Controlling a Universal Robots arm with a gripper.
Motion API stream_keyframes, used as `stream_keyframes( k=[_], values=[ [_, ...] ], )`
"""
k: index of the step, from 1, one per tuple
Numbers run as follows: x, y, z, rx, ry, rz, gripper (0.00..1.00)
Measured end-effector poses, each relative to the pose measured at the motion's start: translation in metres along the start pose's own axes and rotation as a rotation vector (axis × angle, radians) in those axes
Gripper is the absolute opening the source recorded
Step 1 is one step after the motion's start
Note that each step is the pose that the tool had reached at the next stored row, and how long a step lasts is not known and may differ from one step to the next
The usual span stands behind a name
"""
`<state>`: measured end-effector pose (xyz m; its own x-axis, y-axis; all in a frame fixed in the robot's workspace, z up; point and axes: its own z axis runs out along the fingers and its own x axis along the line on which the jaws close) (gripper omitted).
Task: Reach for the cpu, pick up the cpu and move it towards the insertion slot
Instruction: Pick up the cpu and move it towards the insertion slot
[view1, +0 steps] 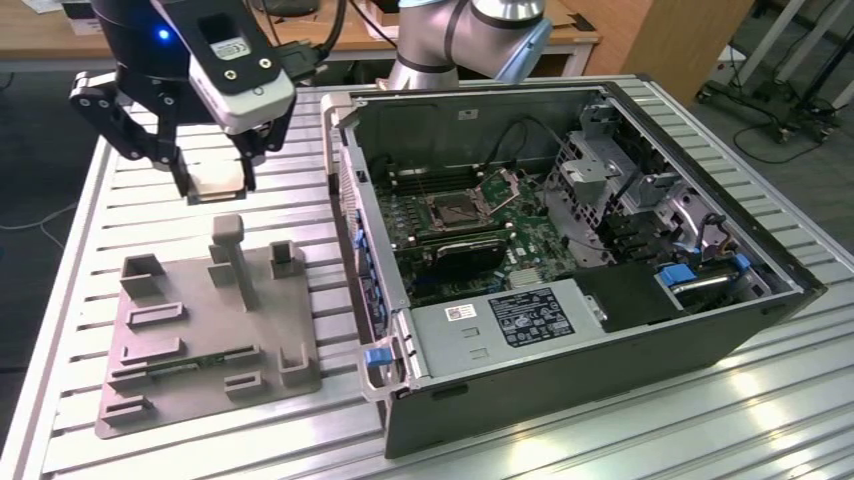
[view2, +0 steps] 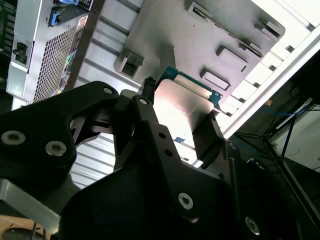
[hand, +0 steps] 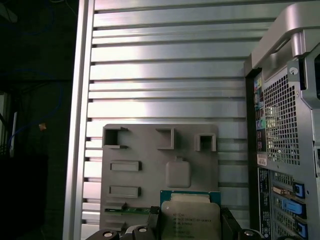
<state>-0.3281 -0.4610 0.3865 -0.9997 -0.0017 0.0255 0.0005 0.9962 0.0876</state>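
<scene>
You have the end effector (view1: 218, 183) clamped on the cpu (view1: 220, 183), one finger (view2: 207, 137) on each opposite edge, seen in both wrist views; the chip (hand: 192, 220) hangs in the air, clear of the grey plastic fixture (view1: 174, 320) directly below it on the ribbed metal desk (view1: 160, 180). The thin green circuit strip (view1: 200, 361) lies in the fixture. In the exterior view, the insertion slot (view1: 454, 210) sits well apart, toward that view's right, inside the open computer case (view1: 587, 340), its hinged lid plate (view1: 509, 184) raised.
</scene>
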Motion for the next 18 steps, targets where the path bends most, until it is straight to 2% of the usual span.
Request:
stream_keyframes(
  k=[18],
  values=[
    [-0.0072, 0.0000, -0.0002, 0.0001, 0.0001, 0.000, 0.55]
  ],
)
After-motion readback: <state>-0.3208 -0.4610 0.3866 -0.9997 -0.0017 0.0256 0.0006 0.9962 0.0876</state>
